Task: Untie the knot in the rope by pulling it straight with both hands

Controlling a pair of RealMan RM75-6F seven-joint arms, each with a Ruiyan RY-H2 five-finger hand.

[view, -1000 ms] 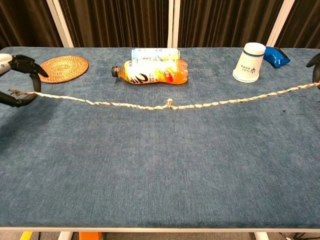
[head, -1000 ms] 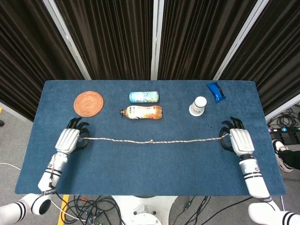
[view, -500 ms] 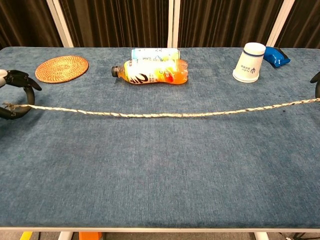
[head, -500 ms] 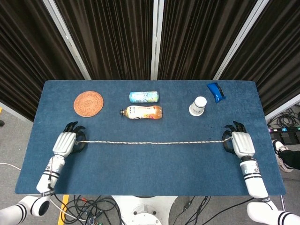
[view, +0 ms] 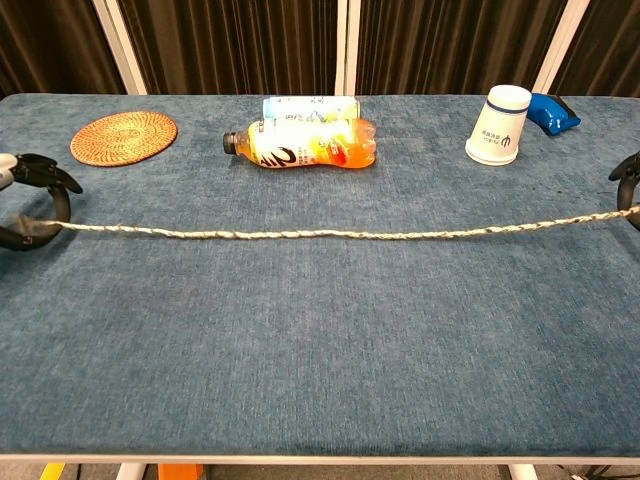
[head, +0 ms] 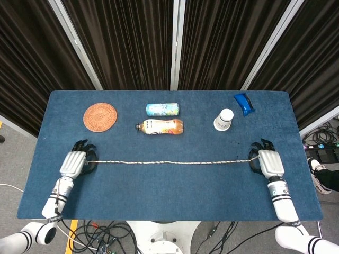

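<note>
A pale braided rope runs nearly straight across the blue table, with no knot showing along it. My left hand grips its left end at the table's left side. At the right side my right hand holds the other end; in the chest view only the dark fingertips of that hand show at the frame edge. Both hands sit low, close to the cloth.
Behind the rope lie an orange drink bottle and a can on their sides. A woven coaster is at back left, a white paper cup and blue packet at back right.
The small knot seen mid-rope a second ago is gone. Both hands moved toward the near edge and lower, and the rope now lies straighter.
</note>
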